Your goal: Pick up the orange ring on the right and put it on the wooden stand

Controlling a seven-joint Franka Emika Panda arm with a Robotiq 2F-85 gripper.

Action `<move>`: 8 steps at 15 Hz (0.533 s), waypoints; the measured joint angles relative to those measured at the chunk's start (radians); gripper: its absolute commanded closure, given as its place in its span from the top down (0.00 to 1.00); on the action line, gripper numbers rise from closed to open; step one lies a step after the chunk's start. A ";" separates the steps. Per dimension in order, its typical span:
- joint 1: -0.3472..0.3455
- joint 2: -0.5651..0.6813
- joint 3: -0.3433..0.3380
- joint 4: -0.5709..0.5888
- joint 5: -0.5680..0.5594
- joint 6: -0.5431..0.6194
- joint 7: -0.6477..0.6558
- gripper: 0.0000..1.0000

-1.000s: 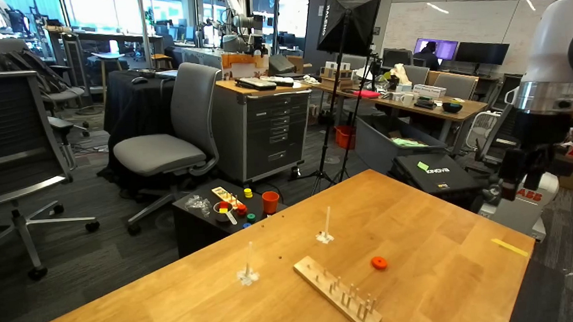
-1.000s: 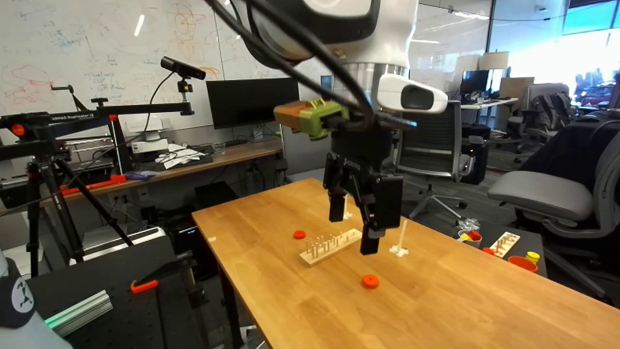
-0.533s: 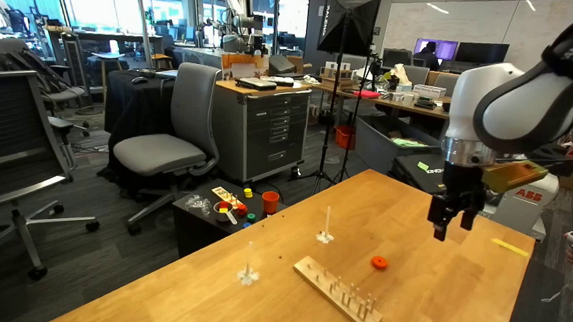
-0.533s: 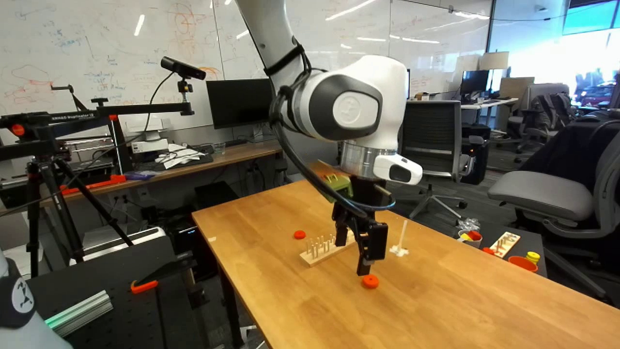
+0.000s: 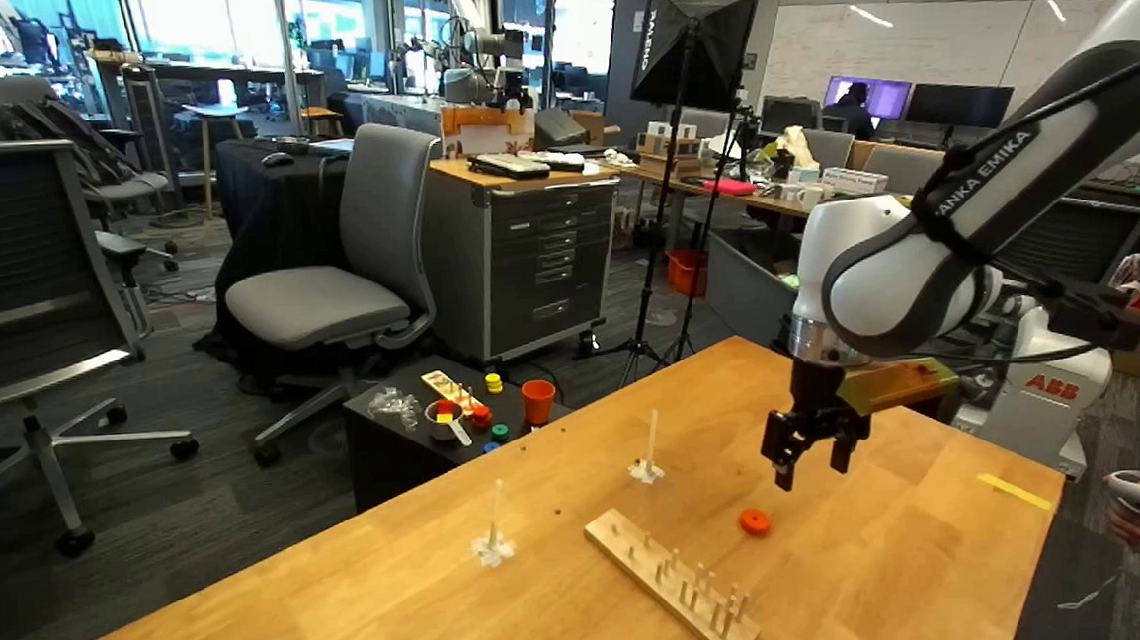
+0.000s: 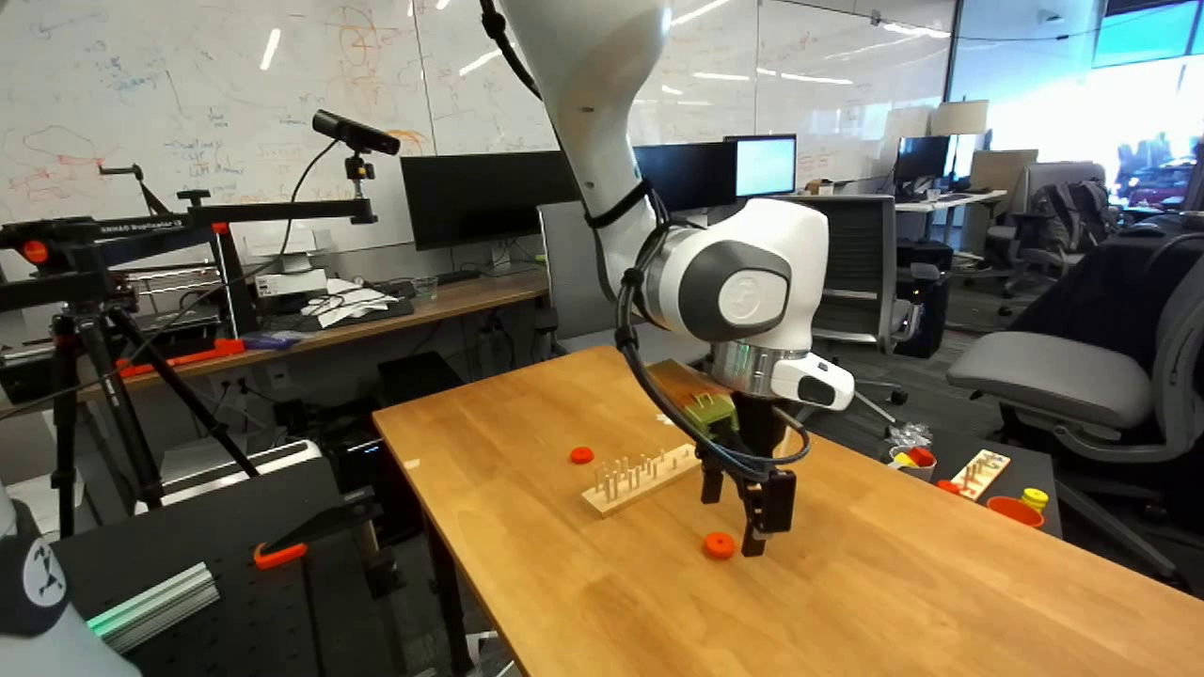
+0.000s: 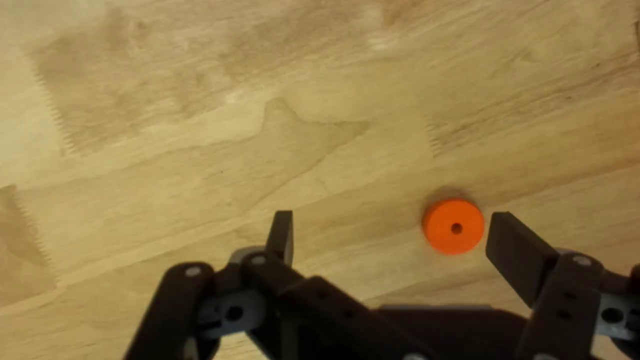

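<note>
Two orange rings (image 6: 720, 545) on a wooden tabletop (image 6: 847, 592) — whiteboard (image 6: 376, 85) beyond

- Between the parted jaws: room wider than the orange ring (image 7: 445, 229).
- Obstacles on the bench (image 5: 548, 608): the pegged wooden stand (image 5: 668, 591), two upright pins (image 5: 651, 439).

Wood tbl (image 6: 828, 592), 2 orange rings (image 6: 719, 548), wooden stand (image 5: 673, 588) btwn, 2 upright pins (image 5: 651, 442), yellow strip (image 5: 1014, 493)
</note>
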 measured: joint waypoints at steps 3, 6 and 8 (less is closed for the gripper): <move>0.005 0.067 0.009 0.073 0.016 -0.007 0.004 1.00; 0.007 0.115 0.027 0.118 0.045 -0.020 0.004 1.00; 0.007 0.139 0.038 0.136 0.062 -0.027 0.004 1.00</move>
